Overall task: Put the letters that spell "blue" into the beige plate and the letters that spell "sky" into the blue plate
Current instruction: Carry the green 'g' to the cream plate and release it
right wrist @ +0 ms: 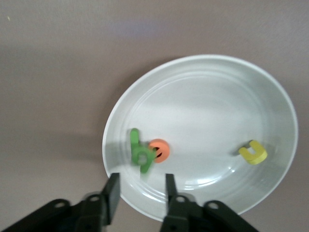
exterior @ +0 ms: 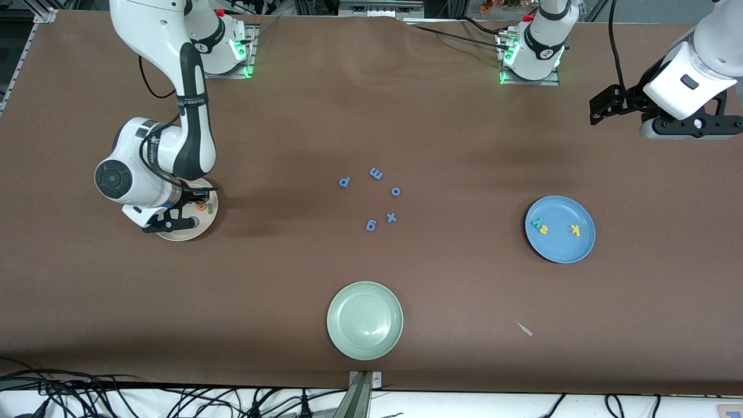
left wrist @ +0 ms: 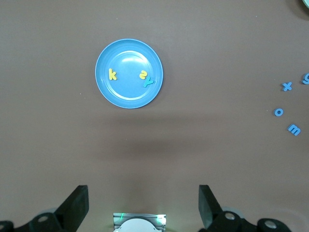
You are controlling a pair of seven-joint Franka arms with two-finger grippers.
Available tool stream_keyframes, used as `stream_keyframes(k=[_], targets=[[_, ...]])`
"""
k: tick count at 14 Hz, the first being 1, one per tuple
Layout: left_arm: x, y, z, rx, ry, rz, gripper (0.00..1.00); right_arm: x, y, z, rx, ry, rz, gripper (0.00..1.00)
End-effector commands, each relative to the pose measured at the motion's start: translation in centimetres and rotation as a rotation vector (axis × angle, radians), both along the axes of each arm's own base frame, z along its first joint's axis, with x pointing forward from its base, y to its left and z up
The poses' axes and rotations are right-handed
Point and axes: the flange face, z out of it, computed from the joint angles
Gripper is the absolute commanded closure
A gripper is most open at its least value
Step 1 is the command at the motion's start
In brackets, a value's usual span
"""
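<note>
Right wrist view: right gripper (right wrist: 140,191) parted, empty, over beige plate (right wrist: 270,92); green b (right wrist: 141,155), orange e (right wrist: 159,151), yellow u (right wrist: 253,152) inside. Lift straight, avoid brushing letters. Left gripper (left wrist: 143,205) spread, waiting.

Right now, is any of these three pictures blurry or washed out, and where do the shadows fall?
Right wrist view: the light green foam letter is smeared by motion blur, and the round cream-beige plate looks washed out, almost white. Left wrist view: sharp, with a soft dark band of shadow on the brown table near the round blue plate. Front view: evenly lit, broad faint shadows under the arms.
</note>
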Motion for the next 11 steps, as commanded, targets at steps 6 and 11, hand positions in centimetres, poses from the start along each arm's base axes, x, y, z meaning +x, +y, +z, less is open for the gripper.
stream_keyframes(k=[6, 11], targets=[[0.2, 0.1, 0.5, -0.021, 0.010, 0.013, 0.00, 2.8, 3.9, 6.3, 0.031, 0.065, -0.021, 0.00], [0.1, 0.0, 0.5, -0.021, 0.010, 0.012, 0.00, 3.8, 7.2, 11.2, -0.026, 0.106, -0.028, 0.00]])
